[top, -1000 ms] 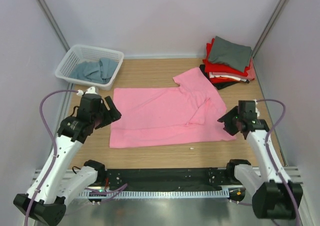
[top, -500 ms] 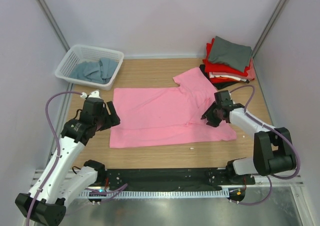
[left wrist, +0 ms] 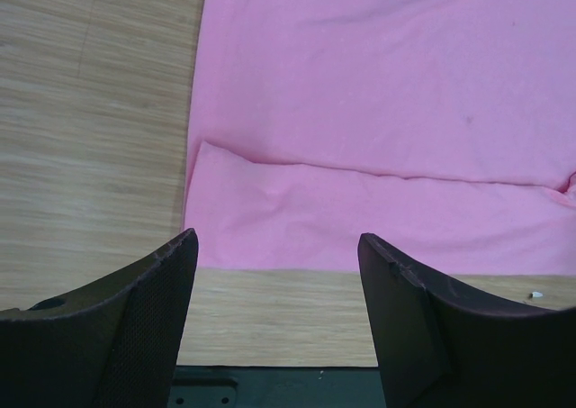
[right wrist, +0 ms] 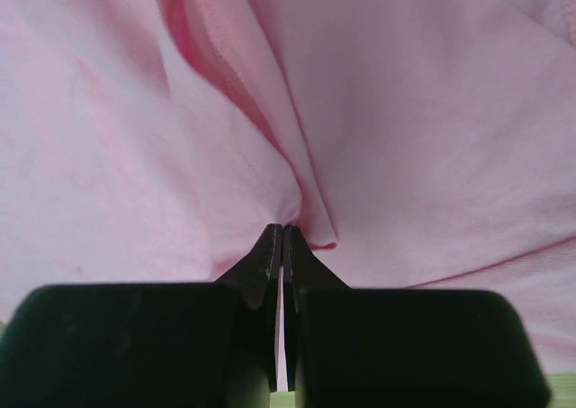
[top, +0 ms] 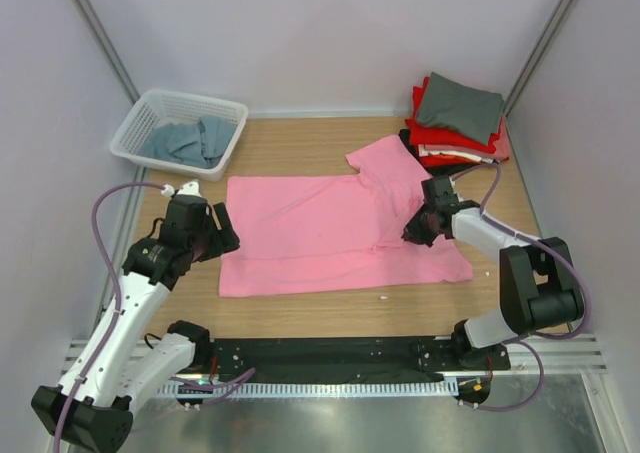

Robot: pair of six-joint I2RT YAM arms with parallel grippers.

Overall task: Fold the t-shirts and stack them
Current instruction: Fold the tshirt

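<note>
**Bright, even light; close-ups go soft**

From my seat the top view is bright and evenly lit from overhead, and the shadows are faint. In the right wrist view the right gripper [right wrist: 283,232] blurs close up, and the pink t-shirt [right wrist: 405,138] looks slightly hazy.

- The pink t-shirt [top: 330,235] is plain pink, with no print.
- At 1 o'clock, a grey t-shirt [top: 460,105] tops red t-shirts [top: 440,136], with a black t-shirt [top: 445,168] lowest.
- At 10 o'clock, a white lattice basket [top: 180,97] holds a grey-blue t-shirt [top: 185,143].
- The worktop [top: 300,143] is pale wood grain.
- The left pincer [left wrist: 279,246] and right pincer [right wrist: 283,232] are black.
</note>
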